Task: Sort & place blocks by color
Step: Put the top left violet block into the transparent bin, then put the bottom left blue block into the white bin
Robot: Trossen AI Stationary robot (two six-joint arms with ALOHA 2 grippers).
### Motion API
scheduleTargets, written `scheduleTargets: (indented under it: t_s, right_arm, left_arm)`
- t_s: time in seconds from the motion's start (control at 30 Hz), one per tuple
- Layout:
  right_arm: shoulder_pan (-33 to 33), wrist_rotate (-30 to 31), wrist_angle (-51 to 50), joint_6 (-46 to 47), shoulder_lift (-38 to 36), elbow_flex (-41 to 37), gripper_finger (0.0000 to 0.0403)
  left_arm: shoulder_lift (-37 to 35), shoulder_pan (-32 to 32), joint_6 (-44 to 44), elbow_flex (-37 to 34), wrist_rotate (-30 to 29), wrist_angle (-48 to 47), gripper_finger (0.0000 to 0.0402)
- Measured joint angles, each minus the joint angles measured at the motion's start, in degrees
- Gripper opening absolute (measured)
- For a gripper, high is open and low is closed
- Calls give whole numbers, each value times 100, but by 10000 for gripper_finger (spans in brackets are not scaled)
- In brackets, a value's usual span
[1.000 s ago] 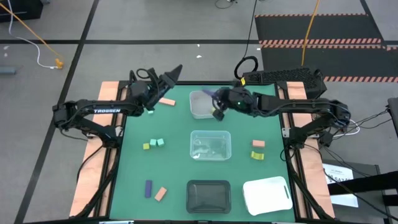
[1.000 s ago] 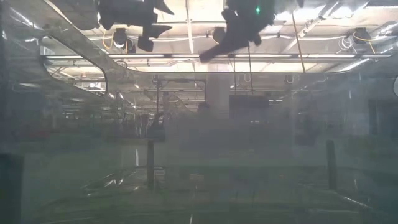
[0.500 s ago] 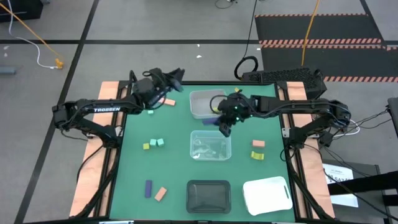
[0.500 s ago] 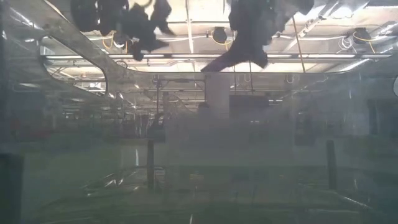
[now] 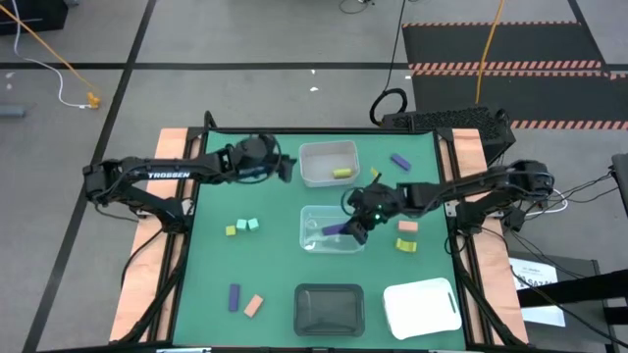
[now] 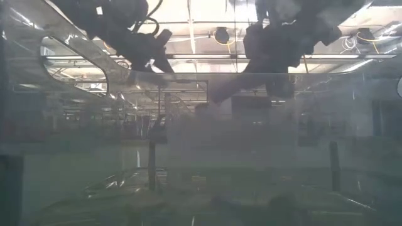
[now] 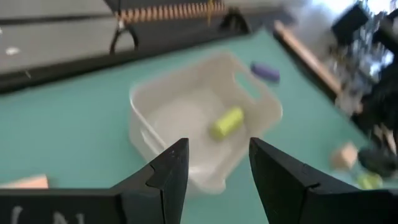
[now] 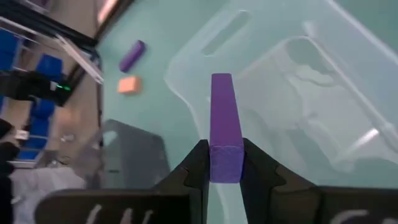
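We can read only one piece of lettering: the word "TROSSEN", in white capitals along the dark link of the left arm [image 5: 167, 175], seen from the high view. In the left wrist view we notice pale marks on the black body at the frame's lower edge, but they are too cropped for us to read. A white sheet [image 5: 535, 277] lying on the floor right of the counter carries print that is too small for us to make out. In the low view and the right wrist view we find no legible text, number or sign.
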Motion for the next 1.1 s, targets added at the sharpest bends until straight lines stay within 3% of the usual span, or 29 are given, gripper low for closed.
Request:
scheduleTargets:
  t_s: [0.1, 0.37, 0.63, 0.77, 1.1]
  right_arm:
    - [132, 331, -14, -19, -5, -39, 51]
    - [202, 415, -5, -533, -1, -54, 144]
    - [53, 376, -3, -860, -1, -54, 210]
    - [45, 372, -1, -979, -2, -54, 224]
    - [61, 361, -3, -1069, -3, -52, 226]
  left_arm:
    - [0, -222, 62, 0, 116, -451, 170]
    - [1, -664, -404, 0, 22, -2239, 170]
    - [2, -1208, -1933, 0, 17, -4131, 170]
    - [1, -1670, -2932, 0, 19, -4762, 170]
    - [-20, -2613, -4206, 0, -179, -5541, 170]
